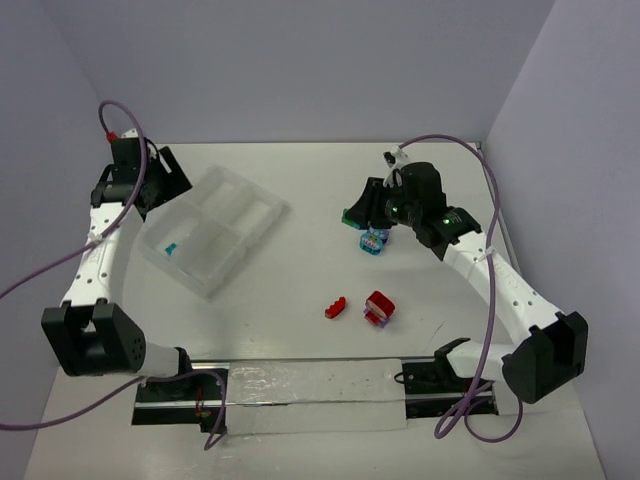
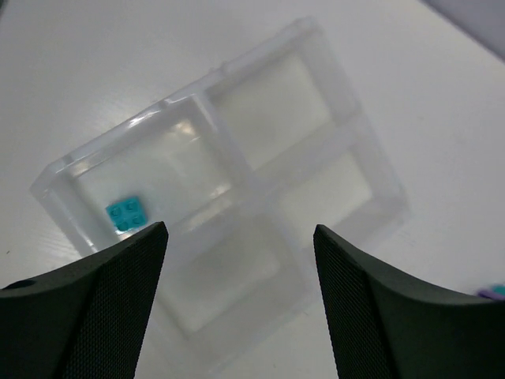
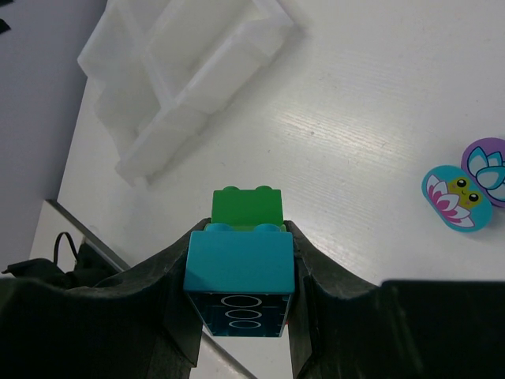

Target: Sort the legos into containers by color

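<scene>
Well, nearest our bases a small red brick [image 1: 335,308] and a bigger red cluster [image 1: 379,307] lie on the desk [image 1: 300,180], a little apart. Beyond them the right pincer [image 3: 240,264] is closed on a stack [image 3: 241,237]: it clamps the sides of a teal block [image 3: 239,276], and a green brick [image 3: 247,207] stuck to that block juts out ahead of it. The stack seems lifted clear of the desk, with two round flower discs [image 3: 456,197] lying close by. Farther off, to the left, sits the tray [image 1: 235,215], and one teal brick [image 2: 126,213] lies in its left corner compartment; the other compartments look bare. Over the tray hangs the left pincer [image 2: 241,304], spread wide with nothing in it.

We judge the step in hand to be bringing the left pincer across to the stack. The catch is that it holds two colours, so we ought to split it before dropping anything. The green brick is exposed, so the left pincer can come across, close on it and pull straight off while the right one holds the teal block tight. Then we lower the teal block into the compartment with the teal brick, and the green brick into a bare one. We should cross the tray wall high and release low.
</scene>
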Controlling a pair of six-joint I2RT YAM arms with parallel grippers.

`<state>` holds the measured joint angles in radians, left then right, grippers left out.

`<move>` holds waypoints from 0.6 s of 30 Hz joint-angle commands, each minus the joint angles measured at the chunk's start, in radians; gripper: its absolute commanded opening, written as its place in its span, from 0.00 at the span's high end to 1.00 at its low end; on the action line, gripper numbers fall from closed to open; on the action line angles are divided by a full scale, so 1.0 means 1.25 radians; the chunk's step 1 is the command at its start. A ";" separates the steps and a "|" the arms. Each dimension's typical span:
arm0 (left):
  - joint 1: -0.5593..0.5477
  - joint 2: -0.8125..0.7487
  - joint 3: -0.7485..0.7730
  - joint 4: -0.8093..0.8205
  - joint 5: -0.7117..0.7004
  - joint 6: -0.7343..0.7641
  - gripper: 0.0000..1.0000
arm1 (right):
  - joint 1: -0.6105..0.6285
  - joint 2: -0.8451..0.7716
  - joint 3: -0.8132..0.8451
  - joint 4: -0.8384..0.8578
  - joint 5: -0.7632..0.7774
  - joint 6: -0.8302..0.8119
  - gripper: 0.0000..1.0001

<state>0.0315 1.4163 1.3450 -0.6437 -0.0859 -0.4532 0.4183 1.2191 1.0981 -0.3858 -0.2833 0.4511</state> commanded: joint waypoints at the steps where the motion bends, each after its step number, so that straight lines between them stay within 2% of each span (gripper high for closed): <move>1: 0.000 -0.079 0.034 0.033 0.254 0.058 0.19 | -0.001 0.014 0.049 0.035 -0.038 -0.003 1.00; 4: -0.008 -0.098 0.016 0.081 0.449 0.055 0.20 | -0.001 0.022 0.053 0.054 -0.083 0.004 1.00; 5: -0.013 -0.098 0.001 0.118 0.559 0.037 0.20 | -0.001 0.024 0.052 0.061 -0.100 0.006 1.00; 6: -0.019 -0.098 -0.008 0.120 0.563 0.036 0.20 | -0.001 0.022 0.053 0.070 -0.120 0.008 1.00; 8: -0.061 -0.089 -0.035 0.186 0.750 -0.013 0.20 | -0.001 0.024 0.052 0.097 -0.184 0.014 1.00; 9: -0.076 -0.088 -0.047 0.215 0.753 -0.014 0.19 | -0.001 0.023 0.049 0.108 -0.203 0.016 1.00; 10: -0.091 -0.084 -0.061 0.274 0.818 -0.043 0.17 | -0.001 0.018 0.047 0.119 -0.223 0.019 1.00; 12: -0.135 -0.071 -0.096 0.352 0.869 -0.086 0.15 | -0.001 0.012 0.039 0.151 -0.271 0.036 1.00; 15: -0.158 -0.069 -0.138 0.437 0.895 -0.157 0.15 | 0.000 0.007 0.037 0.167 -0.300 0.052 1.00; 16: -0.173 -0.071 -0.164 0.528 0.907 -0.193 0.15 | -0.001 0.005 0.033 0.196 -0.331 0.069 1.00; 18: -0.190 -0.071 -0.188 0.619 0.922 -0.272 0.15 | -0.001 0.001 0.026 0.225 -0.358 0.085 1.00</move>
<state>-0.1697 1.3293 1.1556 -0.2065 0.9201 -0.5965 0.4183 1.2496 1.1091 -0.2503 -0.6006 0.5039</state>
